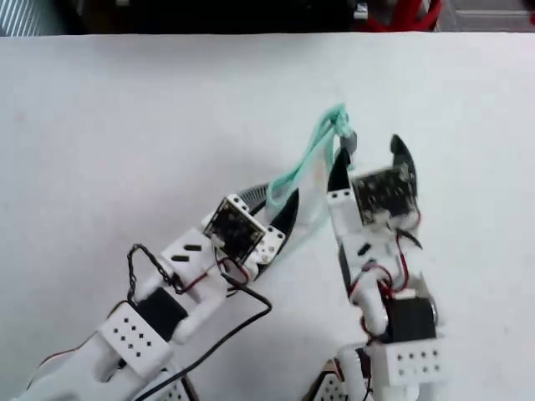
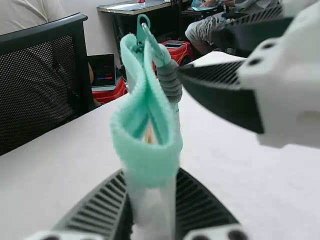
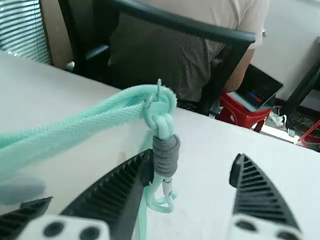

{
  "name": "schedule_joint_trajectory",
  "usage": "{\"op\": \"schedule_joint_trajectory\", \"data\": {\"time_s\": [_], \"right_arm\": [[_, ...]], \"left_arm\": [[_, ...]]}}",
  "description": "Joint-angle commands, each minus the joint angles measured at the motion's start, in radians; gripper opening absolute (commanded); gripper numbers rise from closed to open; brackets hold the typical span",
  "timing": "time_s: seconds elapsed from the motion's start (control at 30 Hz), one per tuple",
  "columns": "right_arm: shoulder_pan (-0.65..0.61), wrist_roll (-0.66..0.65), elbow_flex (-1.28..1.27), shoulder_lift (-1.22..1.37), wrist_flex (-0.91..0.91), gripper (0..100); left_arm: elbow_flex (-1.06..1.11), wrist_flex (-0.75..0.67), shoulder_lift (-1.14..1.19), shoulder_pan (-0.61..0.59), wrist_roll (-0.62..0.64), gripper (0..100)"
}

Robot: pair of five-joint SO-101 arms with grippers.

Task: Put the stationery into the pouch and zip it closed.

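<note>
While my left hand (image 1: 288, 215) is clenched on the pouch (image 1: 311, 163), its two ribbed black fingers (image 2: 200, 200) pinch the clear wall at the bottom centre of the left wrist view. The mint-green zipper band (image 2: 145, 145) stands up between them in a narrow loop. In the high view the pouch sits just right of the middle of the frame. Its zipper runs from my left hand up and to the right, ending at the grey pull (image 1: 348, 142). My right hand (image 1: 368, 164) is released, with the jaws spread wide just below that pull. In the right wrist view the pull hangs just beside the inner edge of one finger (image 3: 120, 185), though I cannot tell whether they touch. The other finger stands well apart from it at the lower right. My two hands lie close together, both angled toward the upper part of the high view. Around them spreads the white desk (image 1: 125, 125). Past its far edge, at the top of the right wrist view, stands a black mesh chair (image 3: 165, 55), with a red box (image 3: 245, 107) to the right of it
</note>
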State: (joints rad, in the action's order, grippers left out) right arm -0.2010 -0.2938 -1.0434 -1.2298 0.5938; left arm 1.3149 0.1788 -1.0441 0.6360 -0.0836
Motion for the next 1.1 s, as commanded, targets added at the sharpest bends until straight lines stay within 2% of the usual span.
{"op": "schedule_joint_trajectory", "data": {"time_s": [0.0,0.1,0.17,0.27,0.3,0.33,0.37,0.57,0.67,0.77,0.93,1.07], "right_arm": [[-0.002,-0.017,0.083,0.124,-0.051,24.5],[-0.016,-0.023,0.137,0.191,-0.033,24.4],[-0.024,-0.107,0.157,0.225,-0.039,22.3],[-0.036,-0.25,0.176,0.266,-0.067,7.7],[-0.033,-0.261,0.176,0.282,-0.09,1.9],[-0.028,-0.264,0.176,0.297,-0.114,1.5],[-0.027,-0.265,0.176,0.314,-0.134,4.1],[0.025,-0.258,0.183,0.329,-0.197,1.9],[0.044,-0.235,0.176,0.246,-0.189,2.0],[0.081,-0.143,0.181,0.127,-0.189,2.0],[0.047,-0.11,0.192,0.033,-0.189,1.9],[0.031,-0.109,0.279,0.035,-0.064,1.9]], "left_arm": [[0.011,0.026,0.036,-0.008,-0.003,3],[0.011,0.026,0.036,-0.008,-0.003,3],[0.011,0.026,0.036,-0.008,-0.003,3],[0.011,0.026,0.036,-0.007,-0.003,3],[0.011,0.026,0.036,-0.007,-0.003,3],[0.011,0.026,0.036,-0.007,-0.003,3],[0.011,0.026,0.036,-0.007,-0.003,3],[0.011,0.026,0.036,-0.007,-0.003,3],[0.011,0.026,0.036,-0.007,-0.003,3],[0.011,0.026,0.036,-0.007,-0.003,3],[0.011,0.026,0.036,-0.007,-0.003,3],[0.011,0.026,0.036,-0.007,-0.003,3]]}}
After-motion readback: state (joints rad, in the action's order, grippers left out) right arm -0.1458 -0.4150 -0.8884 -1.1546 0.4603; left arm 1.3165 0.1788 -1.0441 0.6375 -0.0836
